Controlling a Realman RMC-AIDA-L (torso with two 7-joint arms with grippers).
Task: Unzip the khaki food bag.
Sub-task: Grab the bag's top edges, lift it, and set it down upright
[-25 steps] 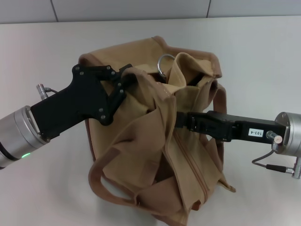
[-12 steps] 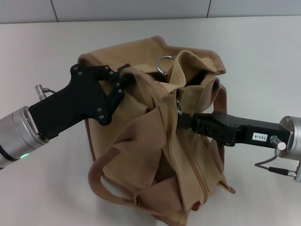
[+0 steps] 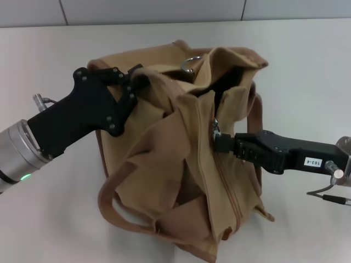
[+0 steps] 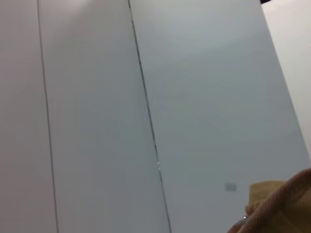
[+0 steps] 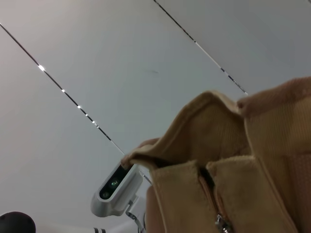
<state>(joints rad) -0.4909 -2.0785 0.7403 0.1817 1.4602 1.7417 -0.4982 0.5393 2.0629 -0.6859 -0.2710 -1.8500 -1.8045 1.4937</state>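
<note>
Reaching in from the left of the head view, the left pincer (image 3: 137,82) is clamped on a fold of fabric at the upper left rim of the khaki food bag (image 3: 181,159), holding that edge up. One bag stands on the white tabletop (image 3: 49,230), in the middle of the scene, slumped and creased. Two wide strap handles show: one (image 3: 118,211) loops out at the lower left front, the other (image 3: 256,118) runs down the right side. A single metal ring (image 3: 190,61) sits near the top of the bag's mouth (which gapes dark just beside it). One zipper line (image 3: 227,192) runs down the front toward the lower edge. At its upper part the right pincer (image 3: 215,139), coming in from the right, is pinched narrow on the zipper pull (image 3: 215,130). From the right wrist camera, the parted zipper top (image 5: 210,187) and bag rim show close up.
</note>
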